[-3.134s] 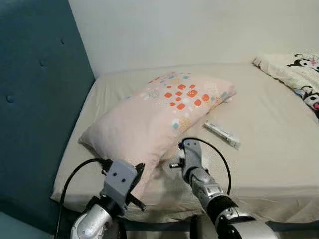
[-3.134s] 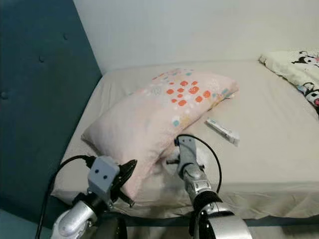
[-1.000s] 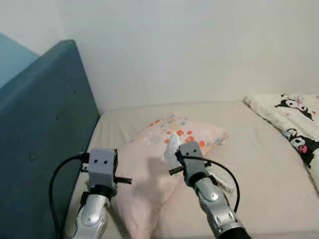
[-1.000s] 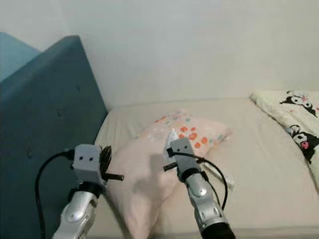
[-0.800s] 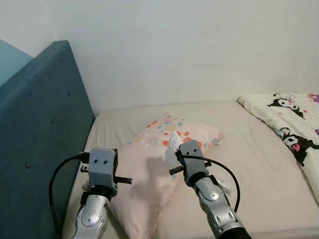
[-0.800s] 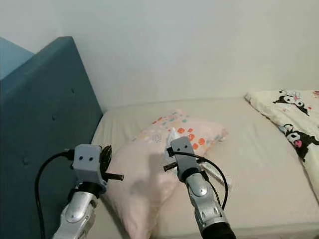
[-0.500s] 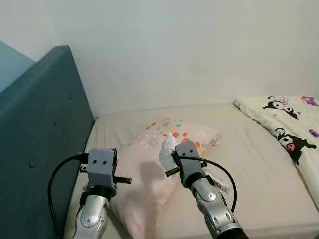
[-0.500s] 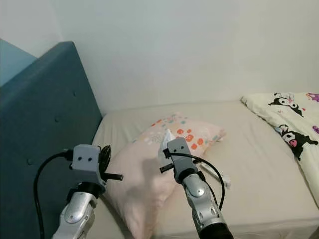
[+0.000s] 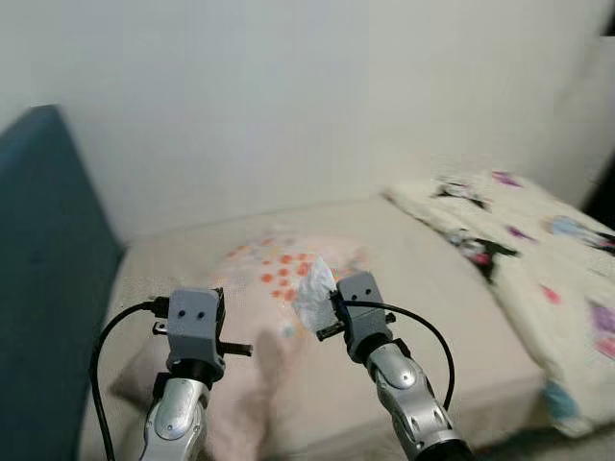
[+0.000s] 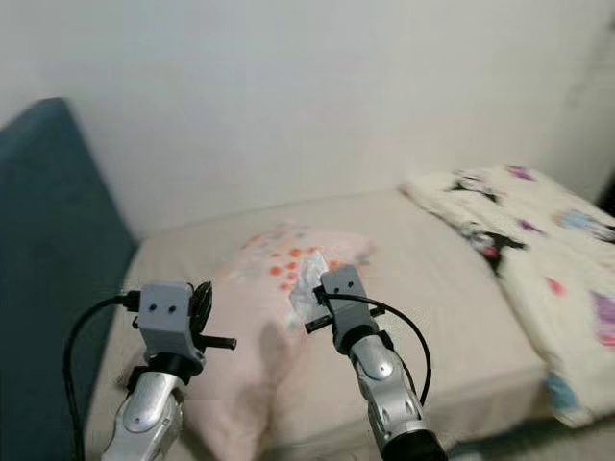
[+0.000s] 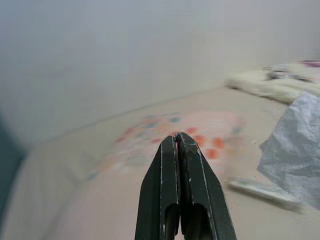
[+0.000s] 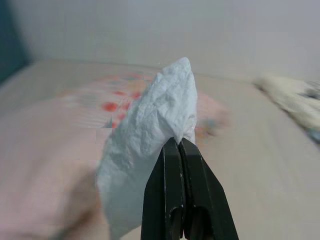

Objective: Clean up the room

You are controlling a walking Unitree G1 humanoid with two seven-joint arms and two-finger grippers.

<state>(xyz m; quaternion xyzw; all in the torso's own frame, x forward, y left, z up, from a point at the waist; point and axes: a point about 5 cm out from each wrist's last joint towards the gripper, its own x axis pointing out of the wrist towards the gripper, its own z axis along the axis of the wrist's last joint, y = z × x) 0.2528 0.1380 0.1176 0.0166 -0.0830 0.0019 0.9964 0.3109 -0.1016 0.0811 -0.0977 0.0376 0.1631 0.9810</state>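
At the left edge stands one blue headboard point(image 9: 43, 279). The left hand point(image 11: 178, 145), lower left, is raised with its fingers pressed together and nothing between them. One floral pillow point(image 9: 274, 288) lies mid-frame on the bed point(image 9: 423, 317). Just right of centre, the right hand point(image 12: 179, 150) is pinched tight on one crumpled white tissue point(image 12: 150, 130), lifted clear of the bed. One cartoon-print blanket point(image 9: 538, 259) lies at right. One piece of litter seems collected; binning it remains, and a small tube point(image 11: 260, 190) lies on the bed.
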